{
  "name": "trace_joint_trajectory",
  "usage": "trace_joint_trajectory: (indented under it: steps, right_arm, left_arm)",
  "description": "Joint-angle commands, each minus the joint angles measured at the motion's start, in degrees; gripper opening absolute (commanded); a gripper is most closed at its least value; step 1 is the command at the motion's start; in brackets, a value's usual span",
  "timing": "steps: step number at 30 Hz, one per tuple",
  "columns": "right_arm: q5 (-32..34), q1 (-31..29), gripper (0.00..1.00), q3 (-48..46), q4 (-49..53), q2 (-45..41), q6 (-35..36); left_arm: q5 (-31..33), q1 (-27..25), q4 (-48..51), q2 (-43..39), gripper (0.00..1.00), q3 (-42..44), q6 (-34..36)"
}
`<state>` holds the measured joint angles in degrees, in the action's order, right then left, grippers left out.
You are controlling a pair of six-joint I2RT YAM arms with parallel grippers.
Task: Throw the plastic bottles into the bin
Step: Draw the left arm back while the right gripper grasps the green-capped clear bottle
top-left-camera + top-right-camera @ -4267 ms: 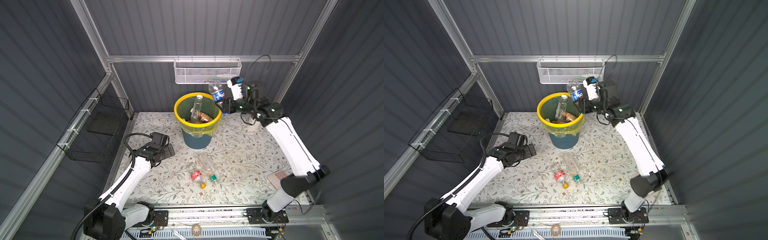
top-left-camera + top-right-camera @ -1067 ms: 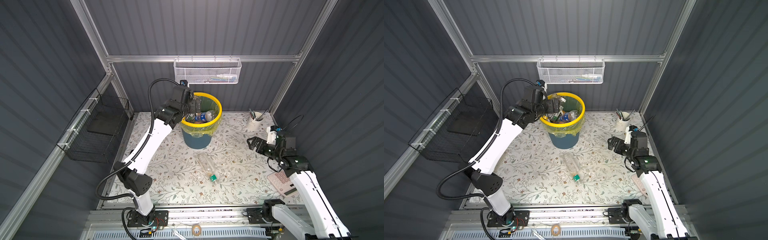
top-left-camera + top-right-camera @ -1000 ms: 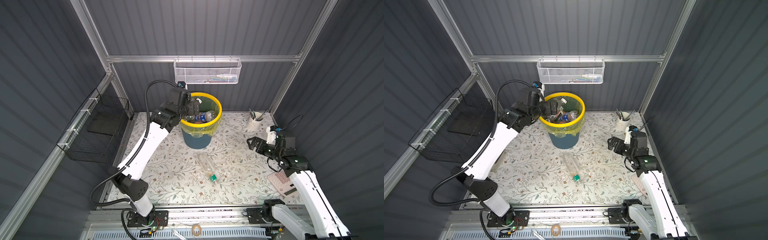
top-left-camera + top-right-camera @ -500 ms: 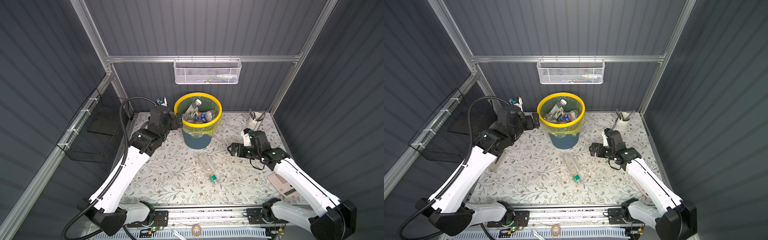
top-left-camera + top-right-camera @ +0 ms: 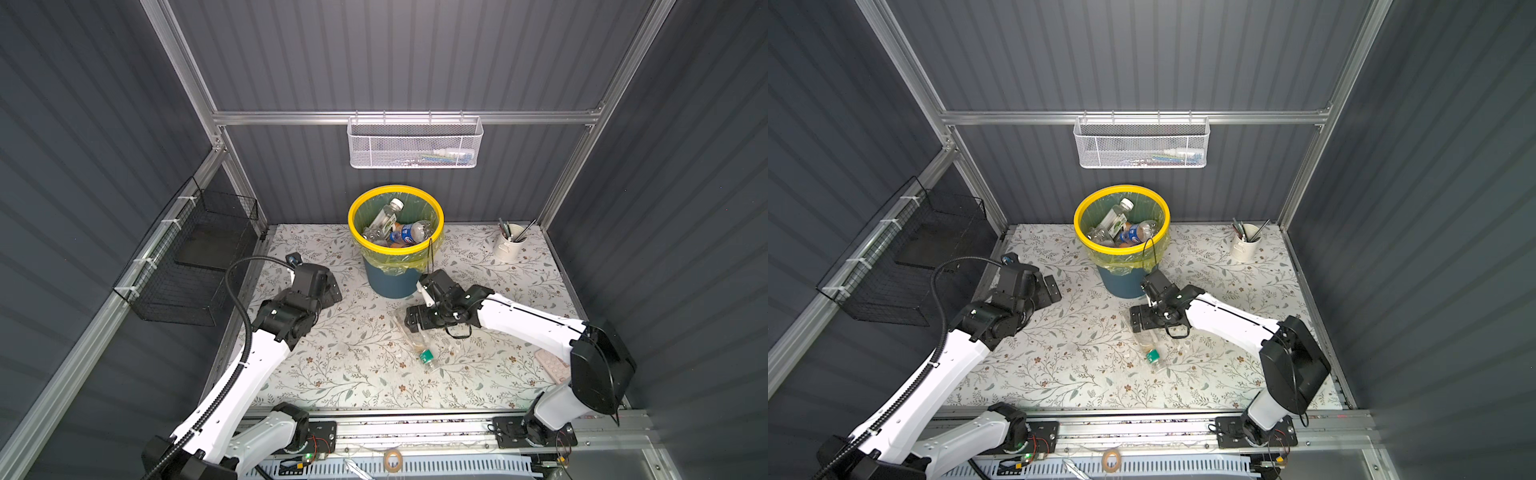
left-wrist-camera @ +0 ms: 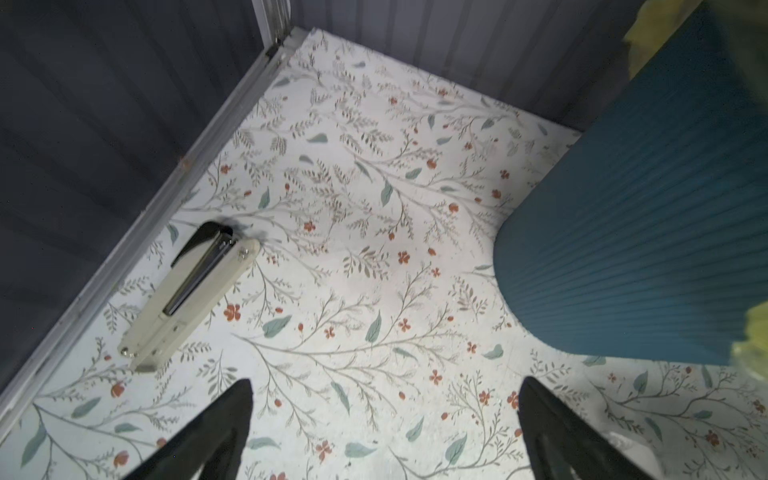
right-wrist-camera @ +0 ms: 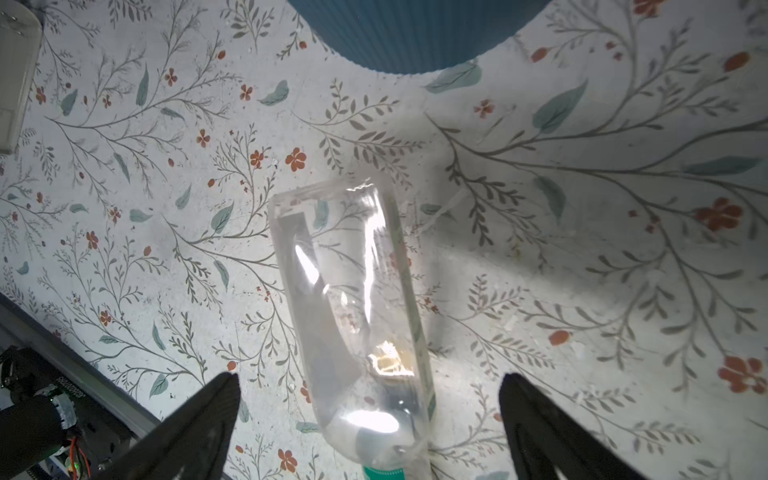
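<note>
Right wrist view puts the right gripper [image 7: 368,376] with its jaws wide apart, one black finger on each side of a clear bottle [image 7: 349,291] lying flat on the flowered table [image 7: 582,270]. Neither finger touches the bottle, and its green cap end is cut off by the picture's edge. In both top views this gripper [image 5: 411,322] covers the bottle's base, so only the neck half [image 5: 422,349] shows, just in front of the bin [image 5: 390,282]. The left gripper [image 6: 384,380] also has its jaws wide apart, over bare table and holding nothing, with the bin's ribbed wall [image 6: 644,228] on one side and a stapler [image 6: 191,291] on the other, near the table's metal edge. The top views hide that stapler under the left arm. Several bottles [image 5: 409,232] lie in the bin at the back middle of the table, and the lower ones are hard to make out. A calculator [image 5: 550,365] is half hidden behind the right arm's elbow. A pen cup [image 5: 509,249] stands well apart in the back right corner. Open table lies on either side of the bottle and toward the front rail.
</note>
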<state>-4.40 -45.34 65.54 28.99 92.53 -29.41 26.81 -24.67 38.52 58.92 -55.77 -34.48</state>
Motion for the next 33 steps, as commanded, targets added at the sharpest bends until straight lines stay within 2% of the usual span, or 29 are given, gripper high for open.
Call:
trace_joint_trajectory:
  steps: [1,6,12,14,21,25,30,33]
  right_arm:
    - [1.1,-1.4,0.99,2.6,3.2,2.8,1.3]
    - [1.1,-1.9,0.99,3.5,4.5,6.3,2.2]
    - [0.6,-1.9,0.93,4.2,5.3,9.7,3.5]
    - [0.4,-2.0,0.87,4.6,5.5,10.7,4.0]
    - [1.2,-2.6,0.55,4.5,6.0,11.0,5.6]
    - [3.8,-2.2,0.48,-0.1,3.8,4.2,5.9]
    - [7.8,0.0,0.46,-4.1,5.4,-8.2,7.0]
    - [10.8,3.8,0.46,-5.1,7.9,-17.7,7.9]
  left_arm:
    - [-3.6,0.1,0.1,-1.5,0.99,4.0,-5.0]
    - [-7.2,0.1,-1.8,-0.5,0.99,6.4,-5.8]
    - [-9.8,0.1,-2.6,1.9,0.99,6.7,-4.8]
    - [-10.3,0.1,-2.8,2.2,0.99,7.2,-4.8]
    - [-10.7,0.1,-3.3,2.5,0.99,8.2,-4.6]
    - [-10.7,0.1,-2.8,3.4,1.0,8.2,-4.6]
    - [-11.5,0.2,-3.9,4.7,0.99,8.9,-5.2]
    - [-12.3,0.1,-4.6,5.6,0.99,9.0,-5.3]
